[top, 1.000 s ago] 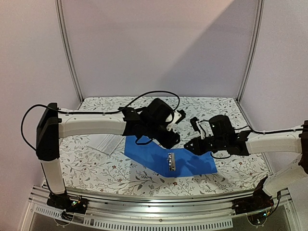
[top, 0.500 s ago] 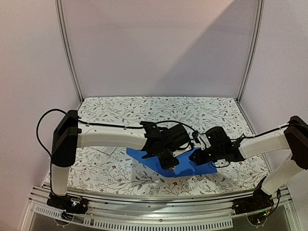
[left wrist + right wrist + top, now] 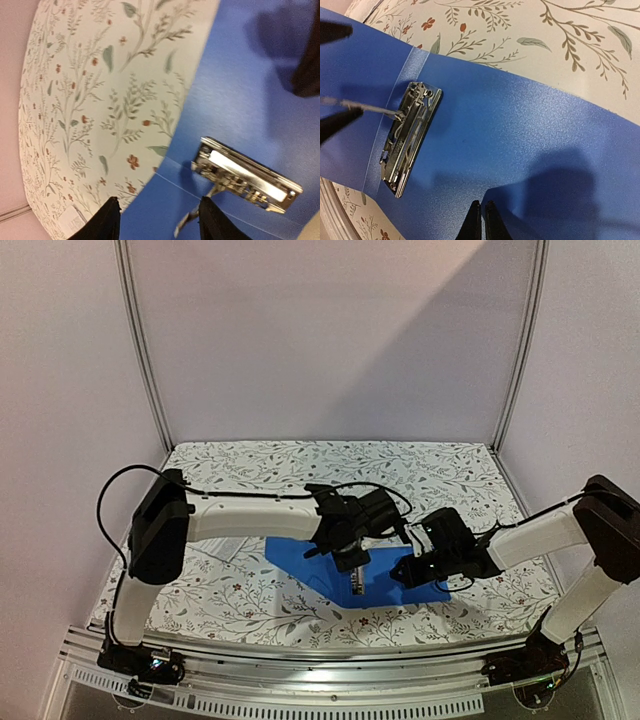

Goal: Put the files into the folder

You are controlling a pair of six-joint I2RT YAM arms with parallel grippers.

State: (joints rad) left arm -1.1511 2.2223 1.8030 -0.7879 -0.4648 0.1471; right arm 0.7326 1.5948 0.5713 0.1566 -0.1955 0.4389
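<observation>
The blue folder [image 3: 385, 585] lies open on the floral table, with its metal ring mechanism [image 3: 356, 578] on the spine. My left gripper [image 3: 352, 558] is open just above the mechanism; in the left wrist view [image 3: 160, 222] its fingers straddle the raised metal lever [image 3: 192, 220] beside the mechanism [image 3: 247, 177]. My right gripper [image 3: 405, 570] is shut, and its tips [image 3: 481, 212] rest on the folder's right cover [image 3: 520, 135]. The white files [image 3: 225, 552] lie left of the folder, mostly hidden under my left arm.
The floral tablecloth [image 3: 430, 470] covers the table. Pale walls and two metal posts [image 3: 140, 350] close in the back and sides. The metal rail [image 3: 320, 680] runs along the near edge.
My left arm has swung forward and lowered its gripper over the ring mechanism. My right gripper has moved slightly left and down onto the right cover.
</observation>
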